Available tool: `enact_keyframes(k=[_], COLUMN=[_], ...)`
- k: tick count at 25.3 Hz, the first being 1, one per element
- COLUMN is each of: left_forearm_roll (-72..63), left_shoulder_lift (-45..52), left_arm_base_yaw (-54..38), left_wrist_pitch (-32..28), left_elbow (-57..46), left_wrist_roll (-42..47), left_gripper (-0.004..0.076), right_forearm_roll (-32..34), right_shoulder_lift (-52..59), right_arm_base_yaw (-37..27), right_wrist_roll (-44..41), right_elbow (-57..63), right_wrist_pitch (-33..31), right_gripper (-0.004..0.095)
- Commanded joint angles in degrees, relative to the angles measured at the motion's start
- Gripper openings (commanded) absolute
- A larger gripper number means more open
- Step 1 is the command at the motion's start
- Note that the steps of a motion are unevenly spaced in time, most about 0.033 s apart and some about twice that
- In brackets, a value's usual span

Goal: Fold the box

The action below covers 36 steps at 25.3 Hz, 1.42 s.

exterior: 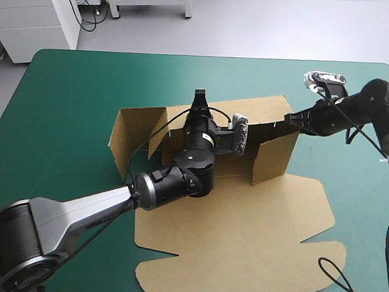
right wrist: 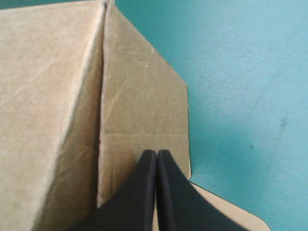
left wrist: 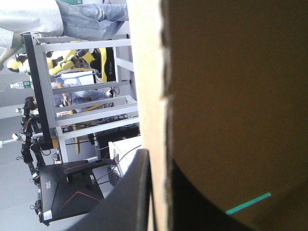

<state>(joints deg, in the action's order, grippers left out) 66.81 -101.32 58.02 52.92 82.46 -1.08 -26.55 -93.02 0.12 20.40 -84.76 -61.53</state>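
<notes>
Reaching in from the table's near-left corner, the grey-and-black left arm (exterior: pixel 83 212) is bending at its elbow and pointing the left gripper (exterior: pixel 199 99), two broad black fin-shaped fingers (left wrist: pixel 130 192), away toward the far edge. The fingers are clamping a raised wall of the brown board box (exterior: pixel 274 148), one on each face. The black right arm (exterior: pixel 364 104) is stretching in low from the right, the right gripper (right wrist: pixel 157 154) pressing its fingers together in one pointed arch.

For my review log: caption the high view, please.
Left hand clamps the raised far wall of the box; shut right hand at its side flap.
</notes>
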Motion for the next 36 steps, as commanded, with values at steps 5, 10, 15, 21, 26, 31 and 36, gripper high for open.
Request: enact_keyframes(k=[5,10,15,21,26,31,36], left_forearm_roll=[-3.95,-3.95,-3.53,-1.87,2.26,2.26,2.49], left_shoulder_lift=[0.1,-4.69,-4.92,-3.96,-1.8,-1.17,-1.17], left_arm_base_yaw=[0.6,0.6,0.6,0.6,0.6,0.6,0.6], left_wrist_pitch=[1.05,5.18,5.02,5.15,4.75,4.7,4.98], left_elbow=[0.19,0.19,0.19,0.19,0.19,0.19,0.19], left_wrist_roll=[-0.29,-2.33,-2.33,-1.16,3.81,3.81,3.81], left_gripper=[-0.0008,-0.0008,-0.0008,-0.0008,-0.0008,-0.0008,-0.0008], right_forearm_roll=[-9.48,-13.03,-14.79,-13.19,-12.58,-12.01,-8.37], right_shoulder_lift=[10.11,11.11,11.11,11.11,11.11,11.23,12.47], right_arm_base_yaw=[-0.43,-0.43,-0.43,-0.43,-0.43,-0.43,-0.43], right_wrist_roll=[11.3,18.47,22.38,23.53,23.53,23.53,23.53], right_elbow=[15.58,19.88,19.88,19.88,19.88,19.88,19.88], right_wrist_pitch=[17.27,21.47,22.88,23.05,23.3,23.05,21.68], right_gripper=[-0.0014,-0.0014,-0.0014,0.0035,0.0215,0.0309,0.0308])
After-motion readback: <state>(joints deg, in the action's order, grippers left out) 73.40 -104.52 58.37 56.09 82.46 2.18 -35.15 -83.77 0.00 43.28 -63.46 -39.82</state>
